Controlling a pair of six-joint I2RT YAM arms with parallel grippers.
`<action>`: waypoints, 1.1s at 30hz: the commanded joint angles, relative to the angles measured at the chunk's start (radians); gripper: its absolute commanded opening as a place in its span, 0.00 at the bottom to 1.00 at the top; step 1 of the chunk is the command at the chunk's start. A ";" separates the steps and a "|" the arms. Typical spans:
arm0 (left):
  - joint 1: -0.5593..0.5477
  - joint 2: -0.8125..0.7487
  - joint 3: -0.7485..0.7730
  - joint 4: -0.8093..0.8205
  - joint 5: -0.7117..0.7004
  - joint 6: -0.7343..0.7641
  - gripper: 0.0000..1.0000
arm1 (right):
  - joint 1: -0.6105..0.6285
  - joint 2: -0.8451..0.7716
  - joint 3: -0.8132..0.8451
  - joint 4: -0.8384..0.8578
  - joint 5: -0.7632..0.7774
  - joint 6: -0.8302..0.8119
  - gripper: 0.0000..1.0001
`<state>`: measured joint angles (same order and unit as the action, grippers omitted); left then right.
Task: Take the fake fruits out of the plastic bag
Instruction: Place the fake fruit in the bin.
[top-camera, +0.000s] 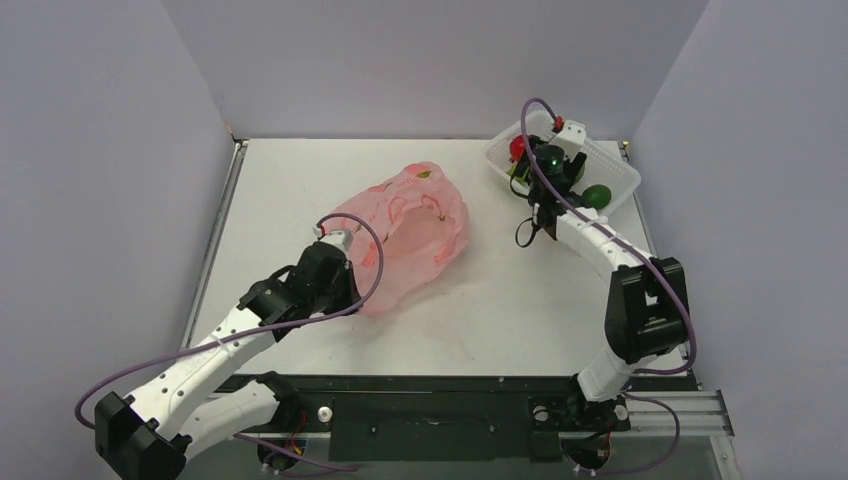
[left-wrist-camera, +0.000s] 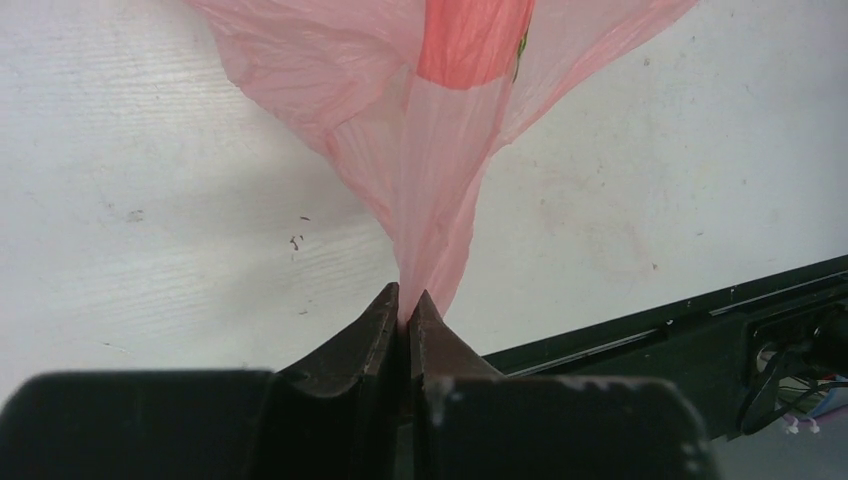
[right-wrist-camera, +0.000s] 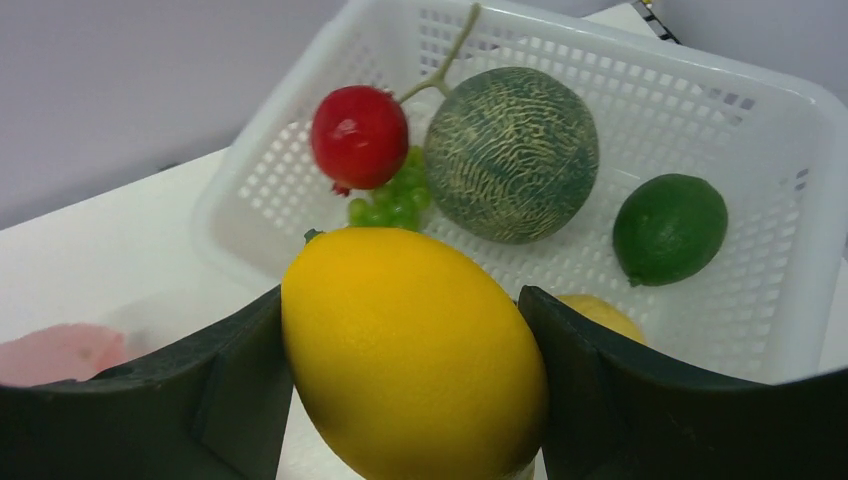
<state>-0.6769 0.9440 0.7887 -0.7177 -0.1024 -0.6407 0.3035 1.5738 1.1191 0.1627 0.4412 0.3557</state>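
Note:
The pink plastic bag lies crumpled at mid-table, mouth gaping toward the front. My left gripper is shut on a bunched fold of the bag at its near left corner. Over the white basket, my right gripper is shut on a yellow lemon, both fingers pressed against its sides. In the basket lie a grey-green melon, a red round fruit, a dark green oval, a light-green grape cluster and a yellow fruit half hidden behind my right finger.
The white perforated basket stands at the back right corner, close to the walls. Grey walls close the table on three sides. A black rail runs along the near edge by the arm bases.

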 joint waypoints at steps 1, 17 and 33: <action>0.047 -0.016 0.072 0.062 0.076 0.068 0.09 | -0.109 0.125 0.173 -0.143 -0.029 0.034 0.00; 0.068 -0.163 0.353 -0.200 -0.047 0.152 0.75 | -0.212 0.280 0.334 -0.297 -0.150 0.016 0.00; 0.068 -0.359 0.620 -0.236 -0.192 0.249 0.79 | -0.209 0.295 0.372 -0.369 -0.160 -0.016 0.73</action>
<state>-0.6136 0.5953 1.3987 -0.9825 -0.2569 -0.4332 0.0967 1.9076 1.4582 -0.2035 0.2718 0.3557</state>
